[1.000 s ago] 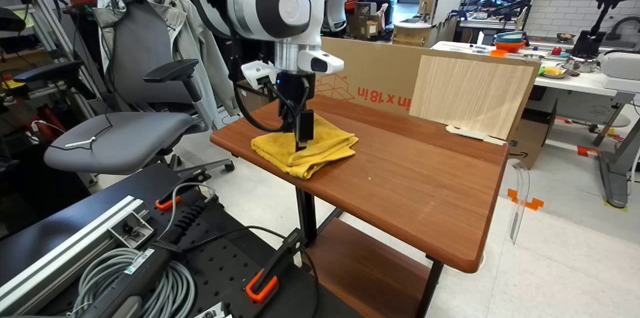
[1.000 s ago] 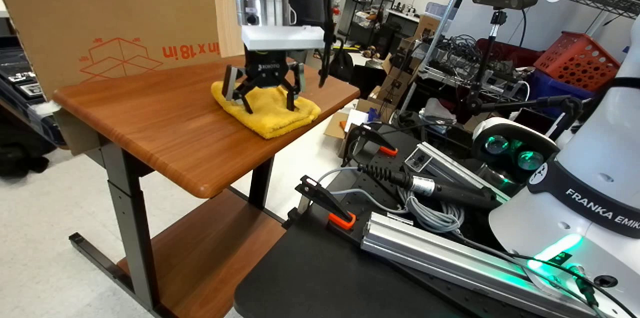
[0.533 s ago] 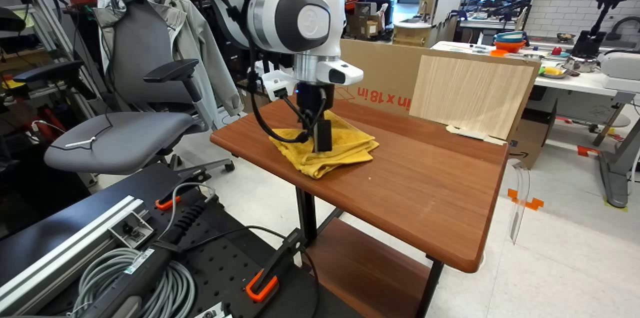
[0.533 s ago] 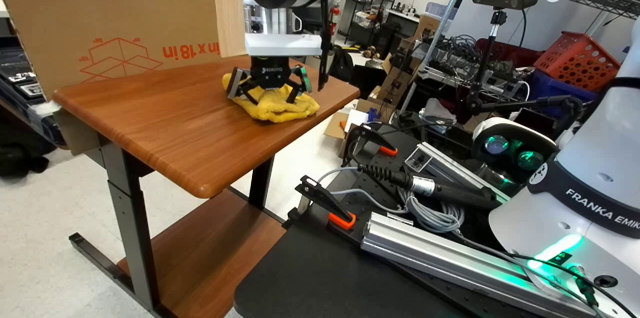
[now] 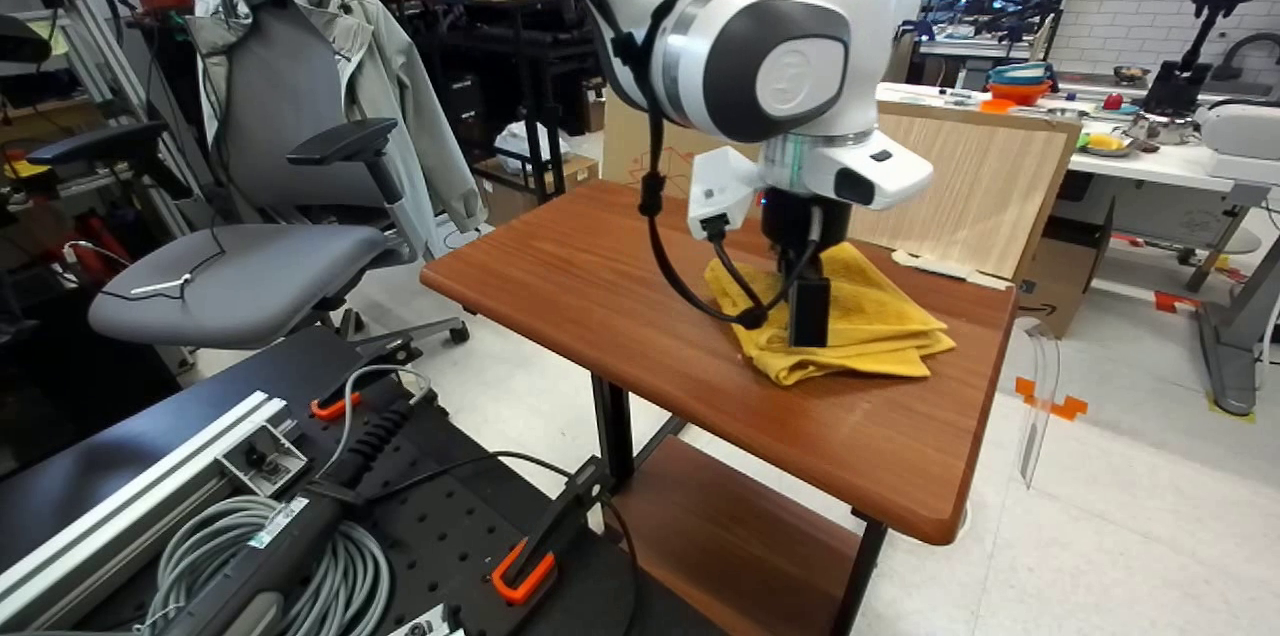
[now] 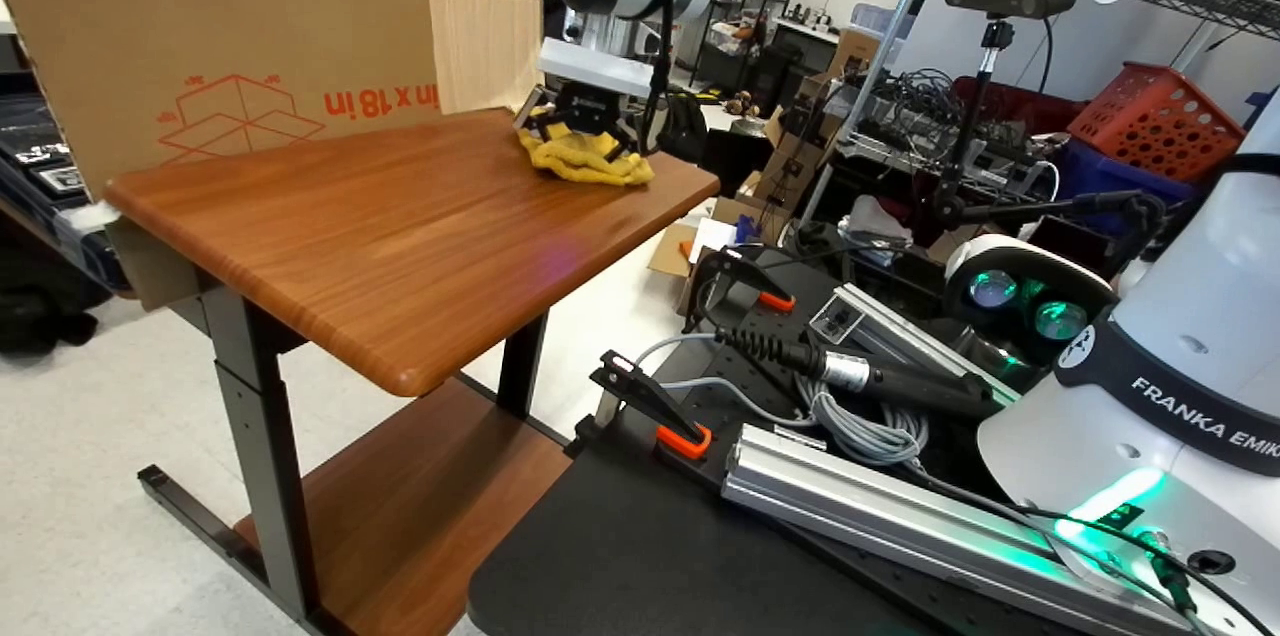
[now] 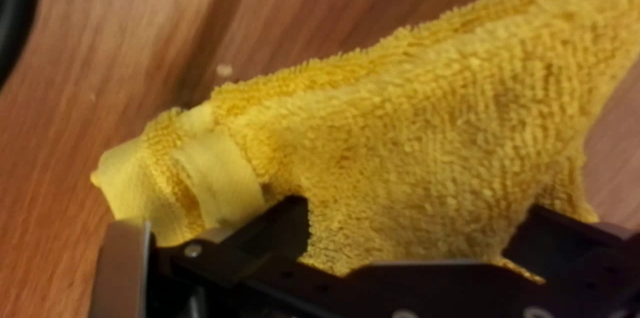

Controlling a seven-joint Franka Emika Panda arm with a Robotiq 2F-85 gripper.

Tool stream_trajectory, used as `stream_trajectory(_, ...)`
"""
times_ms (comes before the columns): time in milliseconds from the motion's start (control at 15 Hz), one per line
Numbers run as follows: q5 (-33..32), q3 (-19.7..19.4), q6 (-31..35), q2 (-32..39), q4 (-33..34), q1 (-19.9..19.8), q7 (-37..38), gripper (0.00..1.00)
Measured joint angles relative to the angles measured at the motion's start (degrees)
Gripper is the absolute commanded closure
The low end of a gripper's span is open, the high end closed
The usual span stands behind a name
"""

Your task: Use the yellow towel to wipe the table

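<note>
The yellow towel (image 5: 885, 316) lies rumpled and folded on the table (image 5: 600, 261), near the end by the pale board. In another exterior view it is bunched (image 6: 590, 171) at the far end of the table (image 6: 400, 226). My gripper (image 6: 583, 141) points straight down onto the towel, with its fingers spread wide and pressing into the cloth. In the wrist view the towel (image 7: 400, 123) fills the space between the black fingers and hides what lies under it. A small pale speck (image 7: 224, 69) lies on the tabletop beside the towel's edge.
A cardboard panel (image 6: 250, 36) stands along the table's back edge. A pale plywood board (image 5: 960, 186) leans there, with a whitish strip (image 5: 945, 271) at its foot. A black cable (image 5: 665, 261) loops from the wrist. A black bench (image 6: 640, 536) with clamps stands beside the table.
My gripper has slid along the table with the towel toward the plywood-board end. The towel has moved with it and is more bunched. The fingers stay spread.
</note>
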Motion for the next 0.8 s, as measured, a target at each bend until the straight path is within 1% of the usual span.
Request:
stream_trajectory(267, 1.57, -2.37, 0.77, 2.95, 4.26, -2.08, 4.96, 0.0)
stream_trajectory(400, 1.57, -2.72, 0.53, 3.53, 5.15, -2.41, 6.69, 0.0)
stream_trajectory(600, 1.09, -2.17, -5.94, 2.58, 4.92, -2.09, 4.4, 0.0)
stream_trajectory(800, -0.12, -1.75, -10.27, 0.22, 1.73, -0.66, 1.27, 0.0)
